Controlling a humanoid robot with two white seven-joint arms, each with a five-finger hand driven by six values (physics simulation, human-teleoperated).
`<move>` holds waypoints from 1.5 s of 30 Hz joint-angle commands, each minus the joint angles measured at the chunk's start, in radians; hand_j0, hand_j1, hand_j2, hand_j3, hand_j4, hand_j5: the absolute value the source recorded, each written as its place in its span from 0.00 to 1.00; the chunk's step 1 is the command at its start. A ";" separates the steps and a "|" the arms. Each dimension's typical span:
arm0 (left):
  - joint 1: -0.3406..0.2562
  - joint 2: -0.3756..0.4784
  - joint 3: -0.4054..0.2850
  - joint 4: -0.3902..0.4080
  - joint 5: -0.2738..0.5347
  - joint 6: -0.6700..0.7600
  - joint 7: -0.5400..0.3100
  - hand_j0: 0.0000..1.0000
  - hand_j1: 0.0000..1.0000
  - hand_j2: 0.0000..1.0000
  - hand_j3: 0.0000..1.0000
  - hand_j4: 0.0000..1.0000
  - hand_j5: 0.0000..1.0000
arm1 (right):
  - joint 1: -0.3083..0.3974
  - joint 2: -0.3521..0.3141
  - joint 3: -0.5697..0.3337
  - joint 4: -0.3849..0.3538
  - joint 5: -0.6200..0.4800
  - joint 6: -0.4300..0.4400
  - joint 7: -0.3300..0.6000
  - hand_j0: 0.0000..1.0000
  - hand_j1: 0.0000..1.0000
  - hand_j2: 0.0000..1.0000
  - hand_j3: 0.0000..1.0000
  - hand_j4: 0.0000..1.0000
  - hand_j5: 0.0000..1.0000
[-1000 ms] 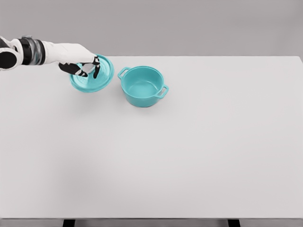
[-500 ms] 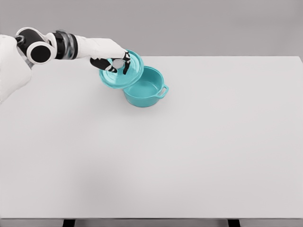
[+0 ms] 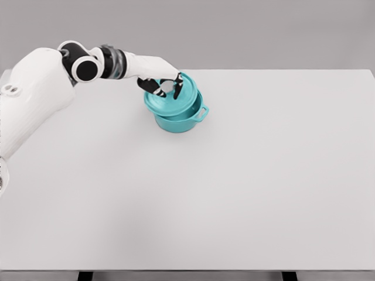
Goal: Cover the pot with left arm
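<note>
Head view: the round teal lid [image 3: 174,99] is held by its knob in the curled fingers of the left hand [image 3: 162,85], above the teal two-handled pot [image 3: 180,117] that stands on the white table [image 3: 246,175]. The lid is tilted and sits a little toward the pot's left rim, so a small shift to the right and a levelling seem needed before lowering.

A wide white table [image 3: 246,193] fills most of the view, evenly lit. Behind it stands a plain grey wall [image 3: 263,32]. Two dark legs [image 3: 85,276] show under its front edge.
</note>
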 commanded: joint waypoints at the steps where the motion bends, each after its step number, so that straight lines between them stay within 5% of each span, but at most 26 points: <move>1: 0.000 -0.017 0.001 0.026 -0.010 0.002 0.001 0.42 0.42 0.42 0.42 0.42 0.42 | 0.000 0.000 0.000 0.000 0.000 0.000 0.000 1.00 1.00 1.00 1.00 1.00 1.00; 37: 0.000 -0.054 -0.014 0.056 -0.008 0.001 0.001 0.57 0.57 0.57 0.57 0.57 0.57 | 0.000 0.000 0.000 0.000 0.000 0.000 0.000 1.00 1.00 1.00 1.00 1.00 1.00; 45: 0.000 -0.056 -0.013 0.056 -0.008 0.001 0.001 0.72 0.72 0.72 0.72 0.72 0.72 | 0.000 0.000 0.000 0.000 0.000 0.000 0.000 1.00 1.00 1.00 1.00 1.00 1.00</move>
